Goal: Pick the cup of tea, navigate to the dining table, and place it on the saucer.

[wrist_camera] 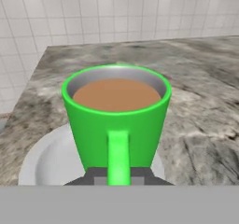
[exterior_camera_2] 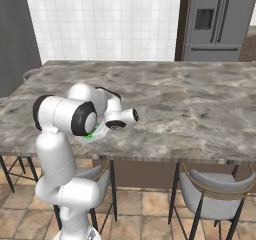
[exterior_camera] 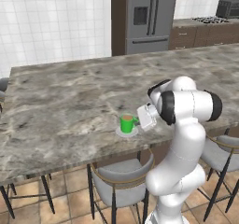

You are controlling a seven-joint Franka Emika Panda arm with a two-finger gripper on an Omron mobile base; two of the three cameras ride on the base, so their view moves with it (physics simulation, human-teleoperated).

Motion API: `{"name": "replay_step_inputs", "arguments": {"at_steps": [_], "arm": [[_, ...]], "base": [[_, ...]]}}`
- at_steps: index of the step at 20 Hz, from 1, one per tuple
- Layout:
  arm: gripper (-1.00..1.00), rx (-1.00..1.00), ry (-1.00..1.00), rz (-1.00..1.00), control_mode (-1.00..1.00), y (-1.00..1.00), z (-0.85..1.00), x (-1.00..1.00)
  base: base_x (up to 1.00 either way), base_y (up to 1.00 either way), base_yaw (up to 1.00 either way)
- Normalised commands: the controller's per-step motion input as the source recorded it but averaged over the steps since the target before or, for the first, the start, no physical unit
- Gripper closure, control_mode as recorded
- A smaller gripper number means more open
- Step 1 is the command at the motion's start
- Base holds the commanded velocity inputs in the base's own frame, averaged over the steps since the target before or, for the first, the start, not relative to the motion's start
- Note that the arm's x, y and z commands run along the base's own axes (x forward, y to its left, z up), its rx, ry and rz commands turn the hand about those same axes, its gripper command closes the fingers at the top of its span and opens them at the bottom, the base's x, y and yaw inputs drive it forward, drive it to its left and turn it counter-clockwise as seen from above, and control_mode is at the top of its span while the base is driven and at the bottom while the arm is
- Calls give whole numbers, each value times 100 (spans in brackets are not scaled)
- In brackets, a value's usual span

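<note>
- Gripper (exterior_camera: 141, 120) is clenching on the handle of the cup of tea (exterior_camera: 126, 123); in the hand view the dark fingertips (wrist_camera: 100, 177) are sitting on either side of the green handle strip, jaws nearly fully closed.
- Handle grip is keeping the fingers clear of the rim and liquid, and the hand is coming in level from the side, so the cup is staying upright.
- Cup is sitting over the saucer (exterior_camera: 127, 133), off-centre toward its right side in the hand view. Cannot tell whether the base is touching the dish or hovering just above.
- Judgement: placement is nearly done; what's left is letting go and backing out along the handle without dragging the cup.
- Saucer is lying near the front edge of the dining table (exterior_camera: 60, 106), within easy reach of the arm.
- Cup look: bright green (wrist_camera: 116, 120), slightly tapered, grey inner wall, brown tea filling it close to the rim, surface level.
- Saucer (wrist_camera: 46, 160) is white-grey, flat, a bit wider than the cup.
- Risk guess: full cup, any tilt on release could be spilling it.
</note>
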Motion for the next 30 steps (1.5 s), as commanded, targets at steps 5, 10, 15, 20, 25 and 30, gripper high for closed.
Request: {"name": "replay_step_inputs", "arguments": {"at_steps": [5,10,15,20,25,30], "arm": [[100,0,0,0,-100,0,-21,12],[100,0,0,0,-100,0,-1,0],[100,-2,0,1,-100,0,6,0],[100,-12,2,3,-100,0,5,0],[100,-12,0,5,-100,5,7,0],[100,-3,0,7,-100,16,0,-9]], "base": [[0,0,0],[0,0,0],[0,0,0],[0,0,0],[0,0,0],[0,0,0]]}}
